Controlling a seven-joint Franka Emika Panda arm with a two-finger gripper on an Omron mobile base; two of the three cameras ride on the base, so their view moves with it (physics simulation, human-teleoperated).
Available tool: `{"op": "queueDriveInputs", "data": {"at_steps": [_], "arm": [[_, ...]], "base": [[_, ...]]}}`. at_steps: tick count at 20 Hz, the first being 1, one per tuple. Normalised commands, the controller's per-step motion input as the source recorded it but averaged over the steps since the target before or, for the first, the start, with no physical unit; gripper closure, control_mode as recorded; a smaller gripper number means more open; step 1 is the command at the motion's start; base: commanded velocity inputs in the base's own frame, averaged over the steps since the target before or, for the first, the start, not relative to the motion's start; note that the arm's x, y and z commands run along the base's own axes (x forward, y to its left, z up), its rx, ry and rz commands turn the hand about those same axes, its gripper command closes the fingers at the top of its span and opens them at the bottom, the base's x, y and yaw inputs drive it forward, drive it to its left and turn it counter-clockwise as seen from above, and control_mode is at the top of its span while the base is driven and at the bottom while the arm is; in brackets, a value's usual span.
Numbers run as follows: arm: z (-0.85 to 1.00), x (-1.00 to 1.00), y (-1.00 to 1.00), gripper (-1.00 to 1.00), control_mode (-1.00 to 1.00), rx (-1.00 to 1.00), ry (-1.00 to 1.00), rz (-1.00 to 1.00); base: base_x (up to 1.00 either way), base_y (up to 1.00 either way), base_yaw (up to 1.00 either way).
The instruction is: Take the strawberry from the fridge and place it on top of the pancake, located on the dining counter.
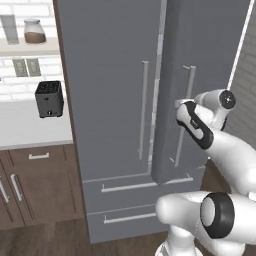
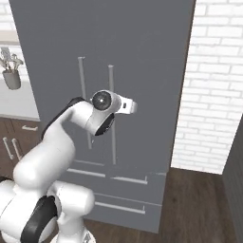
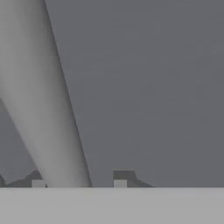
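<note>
A white brick wall [image 1: 20,87] backs a worktop with a black toaster [image 1: 49,99]; beside it stands the grey fridge [image 1: 110,100], its right door slightly ajar, the arm reaching its right handle [image 1: 184,117]. The right base view puts the gripper [image 2: 133,107] at that handle. In the hand view the fingertips [image 3: 120,183] straddle the pale bar, still open around it.
</note>
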Motion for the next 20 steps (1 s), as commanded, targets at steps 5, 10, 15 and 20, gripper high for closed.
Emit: {"op": "queueDriveInputs", "data": {"at_steps": [5,10,15,20], "arm": [[0.07,-0.79,-1.0,1.0,-1.0,0.0,0.05,-0.03],[-0.24,-0.23,-0.59,-1.0,-1.0,-0.09,0.25,-0.09],[-0.15,-0.44,-0.05,-1.0,-1.0,-0.09,0.03,0.0],[0.2,-1.0,0.17,-1.0,-1.0,-0.09,-0.11,0.0]], "base": [[0.0,0.0,0.0],[0.0,0.0,0.0],[0.0,0.0,0.0],[0.0,0.0,0.0]]}}
